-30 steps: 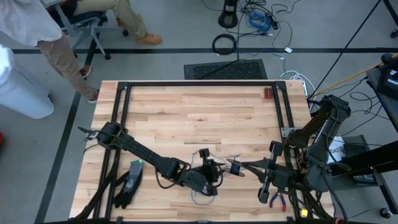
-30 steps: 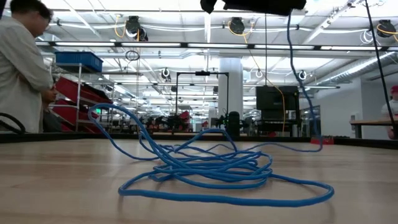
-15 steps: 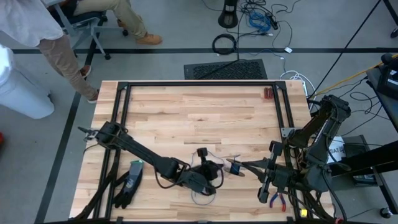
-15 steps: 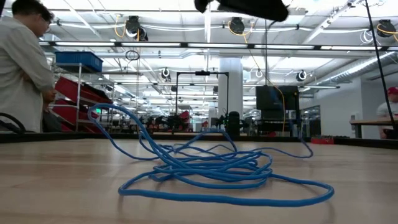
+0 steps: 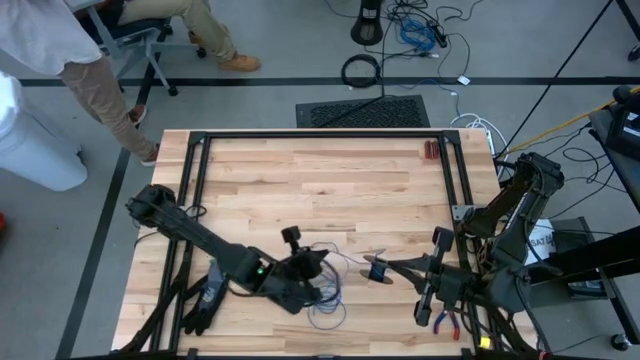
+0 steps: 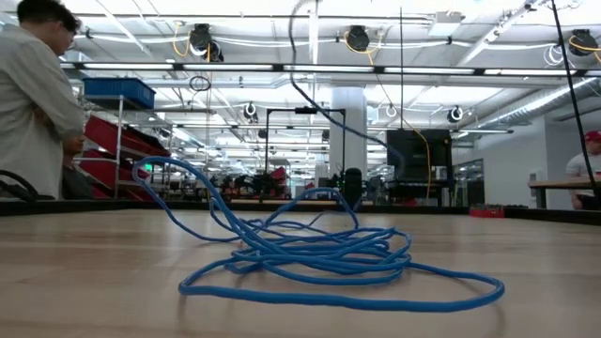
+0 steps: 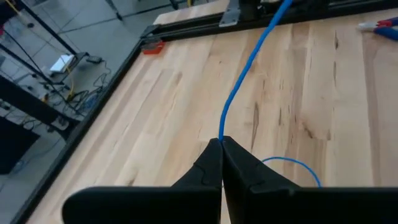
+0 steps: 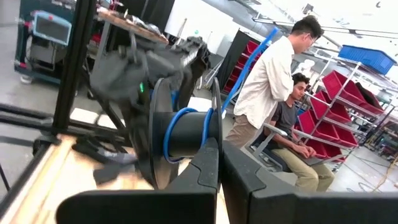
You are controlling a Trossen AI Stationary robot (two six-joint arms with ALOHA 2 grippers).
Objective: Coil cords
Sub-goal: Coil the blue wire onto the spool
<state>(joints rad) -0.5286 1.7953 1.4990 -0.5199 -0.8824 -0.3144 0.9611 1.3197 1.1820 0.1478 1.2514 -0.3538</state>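
The cord [image 5: 325,300] is a thin blue wire lying as a loose, untidy heap on the tabletop [image 5: 300,180] near the middle of its near edge. In the low view the heap [image 6: 319,258] shows several slack, uneven loops with a long tail trailing off. Only a few turns sit on the black spool [image 8: 177,134], so the coiling judges as early: most of the length is not yet wound.

Left to right:

1. A black glove [image 5: 207,295] lies near the near-left corner, apart from the cord.
2. The left gripper [image 5: 300,268] sits just left of the heap. Its fingers are clamped on one strand [image 7: 249,68], which sags in a slack curve from the fingertips [image 7: 214,162] and away across the wood.
3. The heap lies directly beside and partly under this gripper.
4. The right gripper [image 5: 395,268] stands right of the heap, closed on the spool [image 5: 378,270], holding it clear of the loose loops.
5. Red-handled pliers [image 5: 447,322] lie near the near-right corner.
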